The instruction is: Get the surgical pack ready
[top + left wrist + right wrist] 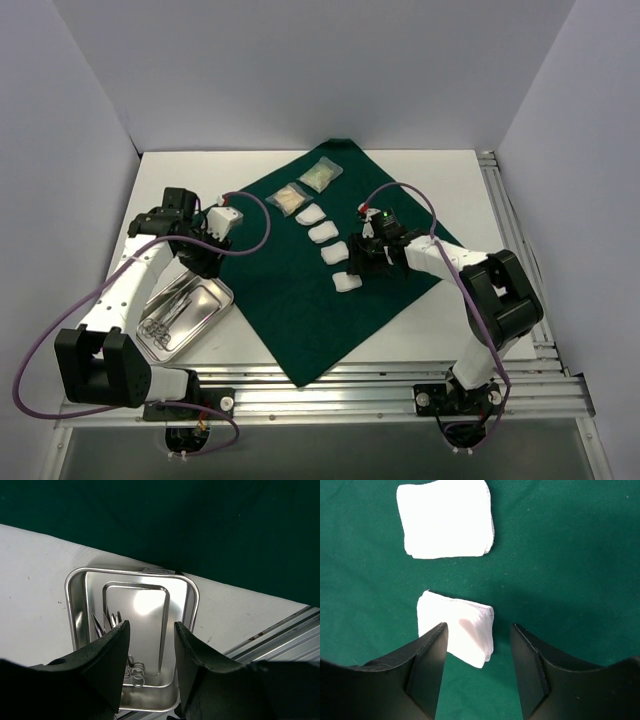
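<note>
Tray (210, 297) lies diagonally, near-left to far-right, instruments (163, 320) lengthwise inside. Left gripper (152, 630) gapes empty above it; right gripper (479, 630), jaws parted, straddles a pad (462, 622).

A matte white surface (440, 170) sits between three plain pale walls: back wall (320, 70), left wall (50, 200) and right wall (590, 120). Grooved aluminium rails (330, 385) run along its near edge, and more rails line its right edge.

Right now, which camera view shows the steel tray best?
The left wrist view: it looks down on the steel tray, close, so its rim, floor and the instruments inside are clear. The top external view shows it small. The right wrist view shows none of it.
</note>
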{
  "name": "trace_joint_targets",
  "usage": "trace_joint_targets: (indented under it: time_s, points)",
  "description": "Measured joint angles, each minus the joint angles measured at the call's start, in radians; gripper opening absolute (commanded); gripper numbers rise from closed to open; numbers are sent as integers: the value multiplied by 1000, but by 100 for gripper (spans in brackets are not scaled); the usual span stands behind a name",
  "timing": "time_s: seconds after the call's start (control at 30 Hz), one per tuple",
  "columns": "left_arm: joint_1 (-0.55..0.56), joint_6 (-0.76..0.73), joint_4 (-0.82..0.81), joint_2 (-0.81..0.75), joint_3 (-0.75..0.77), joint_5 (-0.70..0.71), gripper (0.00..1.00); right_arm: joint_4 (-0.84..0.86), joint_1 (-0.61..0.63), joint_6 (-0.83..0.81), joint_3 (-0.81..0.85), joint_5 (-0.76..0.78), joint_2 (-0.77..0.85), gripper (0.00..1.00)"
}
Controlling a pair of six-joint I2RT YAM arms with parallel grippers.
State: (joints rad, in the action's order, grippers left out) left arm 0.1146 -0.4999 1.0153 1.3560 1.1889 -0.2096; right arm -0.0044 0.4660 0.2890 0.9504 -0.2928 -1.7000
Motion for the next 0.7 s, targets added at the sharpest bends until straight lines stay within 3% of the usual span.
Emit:
trace_joint_targets:
  time_s: [0.17, 0.5, 0.7]
  points:
    - [22, 15, -2, 0, 0, 0, 49, 1, -2, -2, -2, -5, -3, 42]
    - [36, 26, -8, -3, -2, 4, 49, 28, -5, 2, -20, -21, -28, 41]
    - [41, 28, -18, -6, -6, 4, 49, 54, -5, 6, -27, -17, -31, 35]
